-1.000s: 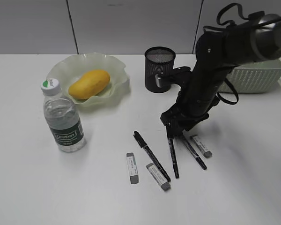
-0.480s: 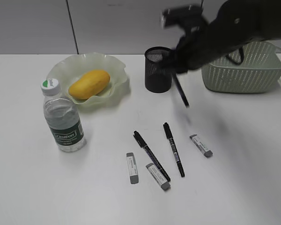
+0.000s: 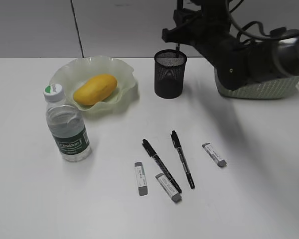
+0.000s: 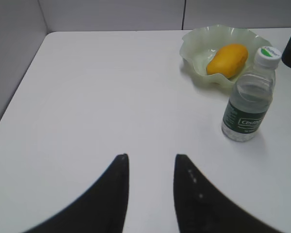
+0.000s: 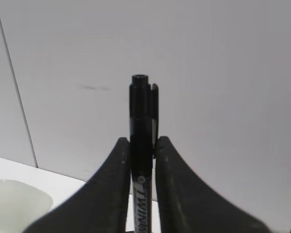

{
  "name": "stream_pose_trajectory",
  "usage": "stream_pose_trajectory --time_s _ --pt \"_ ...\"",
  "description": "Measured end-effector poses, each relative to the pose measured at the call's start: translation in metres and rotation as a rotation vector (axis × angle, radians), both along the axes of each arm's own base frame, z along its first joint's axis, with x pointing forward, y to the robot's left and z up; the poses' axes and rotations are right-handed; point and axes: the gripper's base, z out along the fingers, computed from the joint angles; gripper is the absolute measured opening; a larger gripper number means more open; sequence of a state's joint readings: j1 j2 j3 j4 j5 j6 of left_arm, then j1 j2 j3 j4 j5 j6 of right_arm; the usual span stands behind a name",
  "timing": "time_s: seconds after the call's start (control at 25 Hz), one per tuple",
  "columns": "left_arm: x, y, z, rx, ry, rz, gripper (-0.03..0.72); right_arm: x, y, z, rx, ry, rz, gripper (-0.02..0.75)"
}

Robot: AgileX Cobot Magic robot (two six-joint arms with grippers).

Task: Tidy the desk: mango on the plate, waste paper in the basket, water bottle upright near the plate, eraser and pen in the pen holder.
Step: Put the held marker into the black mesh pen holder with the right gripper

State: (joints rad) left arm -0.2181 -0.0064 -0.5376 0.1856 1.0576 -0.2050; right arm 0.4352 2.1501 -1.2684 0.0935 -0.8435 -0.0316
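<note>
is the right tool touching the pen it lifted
Touching: in the right wrist view the right tool's two fingers press against both sides of the black pen.

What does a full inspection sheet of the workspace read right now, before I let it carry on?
Surface: white desk, bare patches clean.
Job's things: mango on plate; water bottle upright beside plate; pen holder upright; basket partly hidden by right arm; two pens and three erasers loose on desk; waste paper not seen.
Clutter: nothing seen.
End effectors: right end effector clamps a black pen above the holder; left end effector open, empty.
Cables: black cables loop along right arm.
Surroundings: plain grey panelled wall.
</note>
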Motion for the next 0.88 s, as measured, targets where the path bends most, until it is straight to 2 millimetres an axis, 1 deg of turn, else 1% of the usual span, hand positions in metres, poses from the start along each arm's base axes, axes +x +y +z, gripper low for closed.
stream_pose_trajectory --time_s 0.04,0.12,0.24,0.28,0.32,0.4,0.48,0.52,0.6,0.64,0.72,0.76,0.8,0.88 --pt "0.000 0.000 0.000 0.000 0.000 0.000 0.237 0.004 0.003 -0.008 -0.007 0.001 0.010 0.130" --pt "0.000 0.000 0.000 0.000 0.000 0.000 0.237 0.012 0.009 -0.016 -0.013 -0.007 0.031 0.130" --pt "0.000 0.000 0.000 0.000 0.000 0.000 0.237 0.014 0.011 -0.028 -0.028 0.046 0.043 0.133" --pt "0.000 0.000 0.000 0.000 0.000 0.000 0.237 0.014 0.011 -0.031 -0.041 0.072 0.045 0.154" --pt "0.000 0.000 0.000 0.000 0.000 0.000 0.237 0.014 0.011 -0.034 -0.054 0.104 0.047 0.197" --pt "0.000 0.000 0.000 0.000 0.000 0.000 0.237 0.013 0.011 -0.039 -0.067 0.152 0.048 0.310" --pt "0.000 0.000 0.000 0.000 0.000 0.000 0.237 0.012 0.011 -0.038 -0.082 0.199 0.050 0.435" --pt "0.000 0.000 0.000 0.000 0.000 0.000 0.237 0.011 0.010 -0.035 -0.100 0.247 0.051 0.483" --pt "0.000 0.000 0.000 0.000 0.000 0.000 0.237 0.005 0.008 -0.011 -0.138 0.319 0.060 0.533" --pt "0.000 0.000 0.000 0.000 0.000 0.000 0.237 0.000 0.007 0.001 -0.180 0.367 0.073 0.547" --pt "0.000 0.000 0.000 0.000 0.000 0.000 0.238 -0.017 -0.001 0.041 -0.256 0.444 0.084 0.557" --pt "0.000 0.000 0.000 0.000 0.000 0.000 0.238 -0.030 -0.006 0.061 -0.295 0.499 0.085 0.557" --pt "0.000 0.000 0.000 0.000 0.000 0.000 0.238 -0.044 -0.012 0.073 -0.340 0.564 0.086 0.554" --pt "0.000 0.000 0.000 0.000 0.000 0.000 0.238 -0.083 -0.030 0.103 -0.395 0.682 0.076 0.531"
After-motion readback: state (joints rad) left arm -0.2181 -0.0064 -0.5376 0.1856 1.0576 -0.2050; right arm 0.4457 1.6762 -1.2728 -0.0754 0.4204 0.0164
